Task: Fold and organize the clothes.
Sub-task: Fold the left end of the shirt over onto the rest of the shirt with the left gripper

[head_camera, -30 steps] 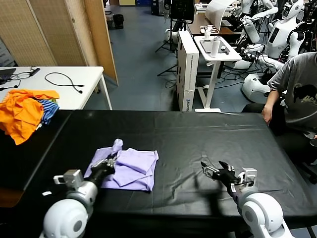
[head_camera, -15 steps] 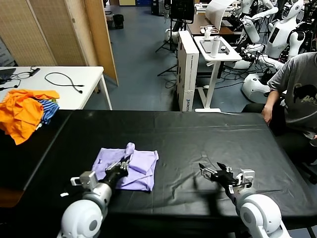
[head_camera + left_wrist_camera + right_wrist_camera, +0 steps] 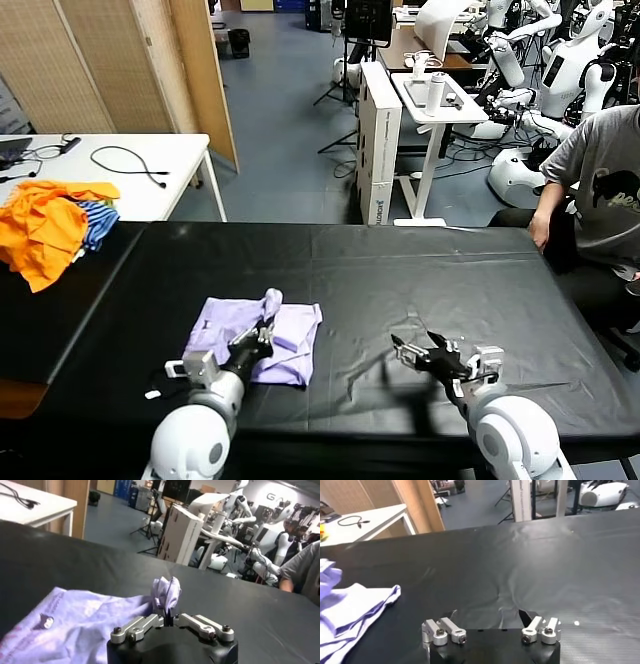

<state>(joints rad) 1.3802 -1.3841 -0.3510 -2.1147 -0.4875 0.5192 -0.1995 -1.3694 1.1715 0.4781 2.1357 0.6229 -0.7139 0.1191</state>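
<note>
The pale lavender T-shirt [image 3: 240,330] lies partly folded on the black table [image 3: 400,280], left of centre. My left gripper [image 3: 262,333] is shut on a bunched edge of the shirt and holds it lifted above the rest of the cloth. In the left wrist view the pinched fabric [image 3: 166,591] stands up between the closed fingers. My right gripper [image 3: 418,352] is open and empty, low over the bare table to the right of the shirt. The shirt's edge also shows in the right wrist view [image 3: 350,611].
A heap of orange and blue-striped garments [image 3: 50,225] lies at the table's far left. A white side table with a cable [image 3: 120,160] stands behind it. A seated person [image 3: 600,190] is at the far right edge.
My left gripper has carried the pinched shirt edge to the right, across the garment. My right gripper has shifted slightly left and stays open.
</note>
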